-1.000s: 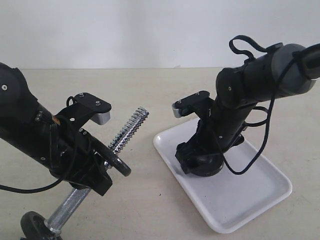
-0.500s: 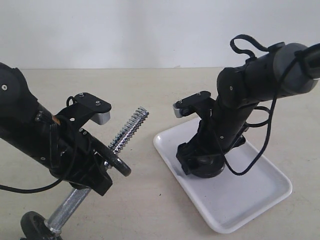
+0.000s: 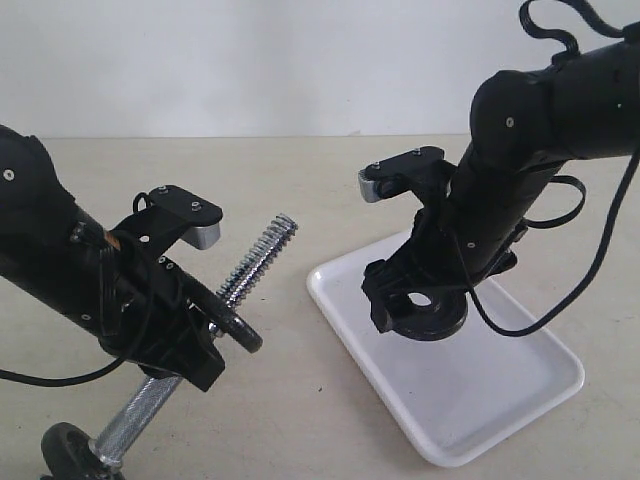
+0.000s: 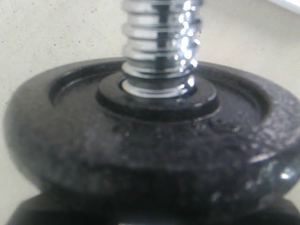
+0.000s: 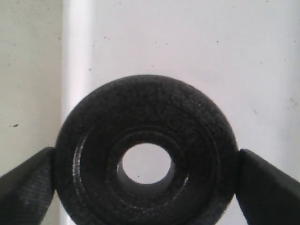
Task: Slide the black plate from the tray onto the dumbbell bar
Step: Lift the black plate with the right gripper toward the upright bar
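Observation:
My right gripper (image 3: 418, 310) is shut on the black plate (image 3: 444, 320) and holds it by the rim, a little above the white tray (image 3: 480, 410). In the right wrist view the black plate (image 5: 145, 159) sits between both fingers (image 5: 28, 187), and the tray (image 5: 187, 56) shows through its centre hole. My left gripper (image 3: 200, 345) grips the dumbbell bar (image 3: 150, 400), which is tilted with its threaded end (image 3: 268, 245) pointing up and right. One black disc (image 3: 238, 330) sits on the bar just past the gripper. That disc (image 4: 154, 154) fills the left wrist view and hides the jaws.
A second black disc (image 3: 65, 445) sits on the bar's low end near the table's front left edge. The tray's near rim (image 3: 335, 310) lies between the two arms. Beige tabletop (image 3: 300, 180) stretches behind them to a white wall.
The right gripper has risen and shifted slightly right, lifting the black plate off the tray floor; its hole now shows. The left arm and bar have not moved.

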`<control>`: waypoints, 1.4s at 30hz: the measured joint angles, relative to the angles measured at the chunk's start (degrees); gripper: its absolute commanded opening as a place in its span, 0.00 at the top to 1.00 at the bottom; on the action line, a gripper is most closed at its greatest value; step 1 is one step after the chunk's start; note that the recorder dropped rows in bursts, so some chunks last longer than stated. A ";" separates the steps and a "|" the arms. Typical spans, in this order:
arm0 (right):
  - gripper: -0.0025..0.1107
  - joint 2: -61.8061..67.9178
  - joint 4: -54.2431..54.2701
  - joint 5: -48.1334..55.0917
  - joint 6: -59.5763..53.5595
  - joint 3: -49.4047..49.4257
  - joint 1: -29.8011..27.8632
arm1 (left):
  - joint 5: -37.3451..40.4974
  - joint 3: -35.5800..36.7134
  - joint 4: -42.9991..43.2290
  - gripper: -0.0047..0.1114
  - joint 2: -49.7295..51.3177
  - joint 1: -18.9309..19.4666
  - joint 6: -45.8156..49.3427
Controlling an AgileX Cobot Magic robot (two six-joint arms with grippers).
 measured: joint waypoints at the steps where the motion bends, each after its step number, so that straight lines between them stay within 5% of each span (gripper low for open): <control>1: 0.98 -0.10 0.00 0.11 0.00 0.00 0.00 | -0.10 0.00 0.00 0.92 0.00 0.00 0.00; 24: 0.98 -6.73 0.86 0.90 -0.67 -5.29 0.00 | 0.57 0.00 9.09 0.92 0.00 0.00 3.02; 42: 0.98 -7.94 20.35 5.23 -9.74 -8.00 0.00 | -0.58 0.00 8.66 0.92 0.00 0.00 5.92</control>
